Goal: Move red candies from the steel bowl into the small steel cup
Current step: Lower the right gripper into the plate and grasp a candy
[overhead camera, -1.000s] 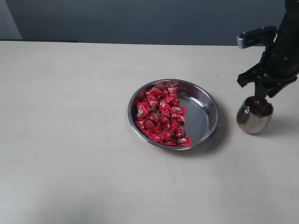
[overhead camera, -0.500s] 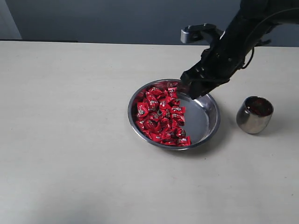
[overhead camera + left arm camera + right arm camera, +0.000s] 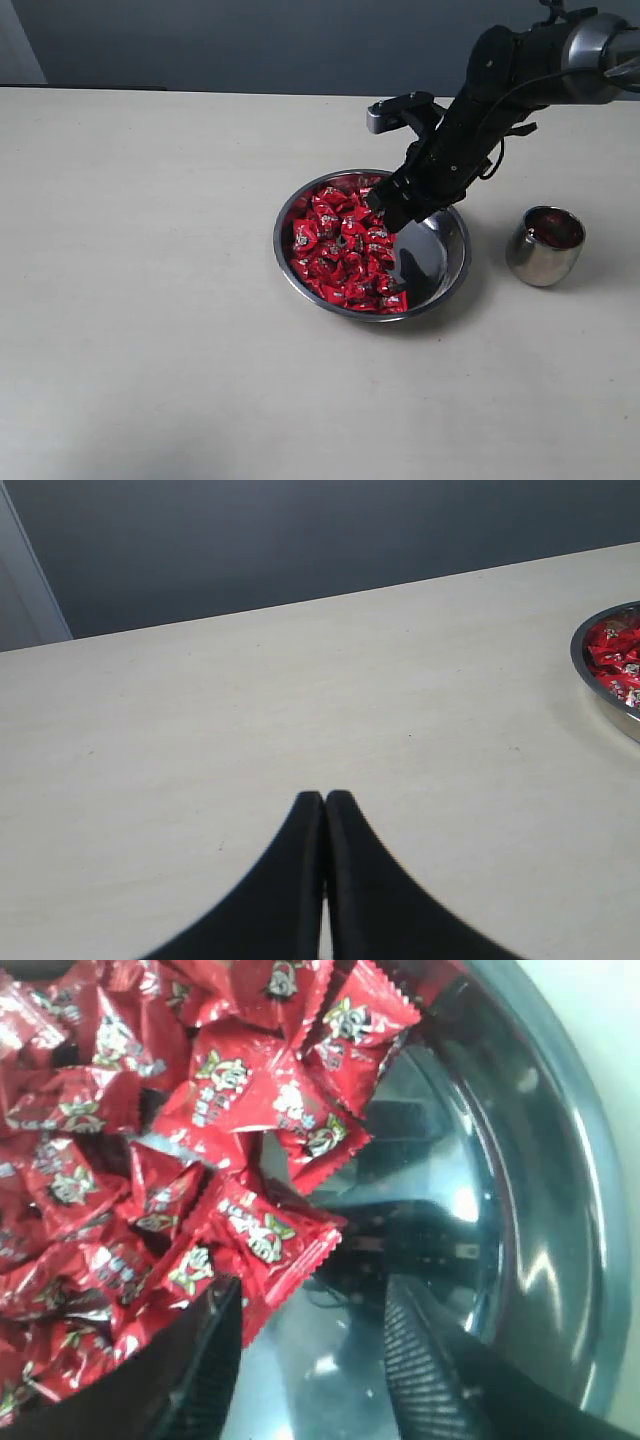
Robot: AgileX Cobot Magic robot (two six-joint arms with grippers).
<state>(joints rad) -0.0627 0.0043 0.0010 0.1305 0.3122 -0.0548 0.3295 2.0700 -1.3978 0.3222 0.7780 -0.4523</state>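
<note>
Notably, against the view one second back, the pale worktop (image 3: 150, 400) and the items standing on it are unmoved, whereas the right arm (image 3: 480, 110) has shifted: it then stood over the small steel cup (image 3: 540, 262) at the right, half a second ago it hung above the far right rim of the steel bowl (image 3: 448, 262), and it now reaches down into that bowl. The worktop is a plain, matte, off-white surface running the full width of the exterior view, meeting a dark grey-blue wall (image 3: 250, 40) at the back, with a lighter strip at the far left corner. The steel bowl sits near the middle of the worktop, slightly right of centre. The red candies (image 3: 335, 250) are heaped in its left half, leaving the right half of the floor bare and reflective. The small steel cup stands upright just right of the bowl, apart from it, with red showing inside. The right jaws are spread, their two dark fingers (image 3: 425, 1370) set low over the bare floor at the edge of the heap; one candy (image 3: 265, 1238) lies at the mouth of the gap, near one finger, not pinched. Whether a finger touches it cannot be told. The left jaws are pressed together, fingertips (image 3: 305, 840) meeting, empty, over bare worktop well to the left of the bowl.
</note>
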